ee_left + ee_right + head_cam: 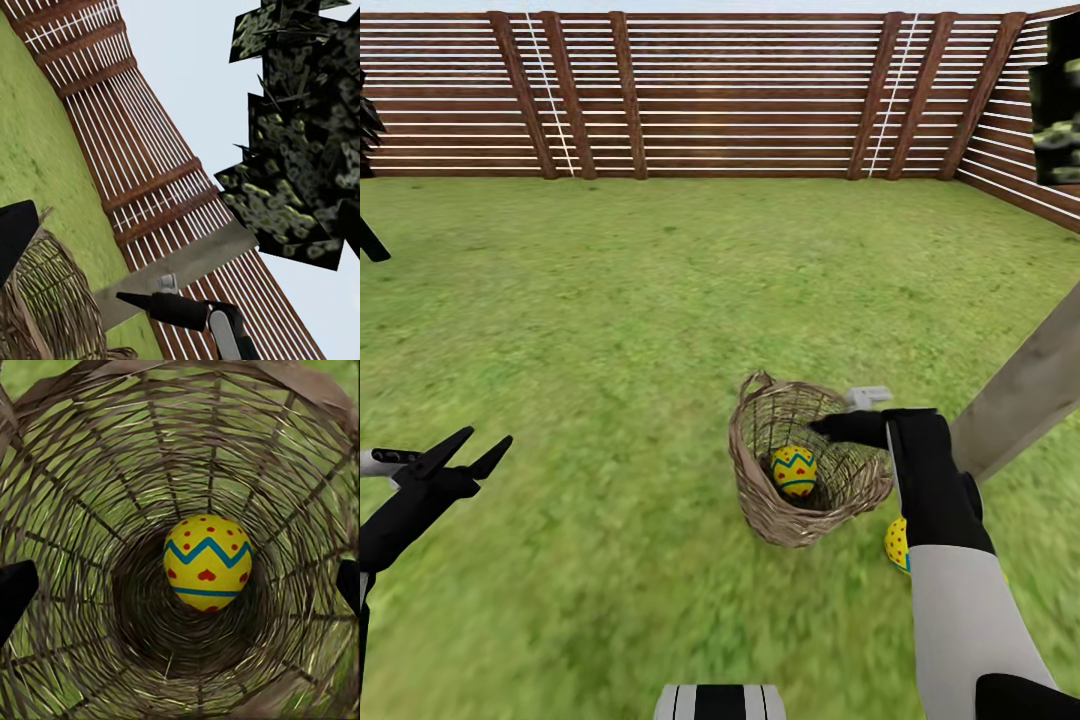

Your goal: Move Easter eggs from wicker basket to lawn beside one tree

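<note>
Easter egg (208, 562), yellow with red dots and a blue zigzag band, lies deep in the bottom of the wicker basket (760, 500), straight ahead of the right gripper (830, 427) along the basket's axis; its long axis runs roughly upright in the right wrist view.

At the left edge of the head view, the left gripper (472, 450) hangs over the lawn (610, 300) with its black fingers apart and nothing held, well apart from the basket.

At center, the basket is tipped toward the robot, brown woven wicker with see-through sides and a small loop handle at the far rim. The right gripper sits at its mouth, fingers spread wide to either side of the egg, so the right arm is clearly nearer.

Lower right, a second egg (897, 545) lies on the grass just beside the basket, near the tree's (1025, 400) smooth grey-brown leaning trunk.
</note>
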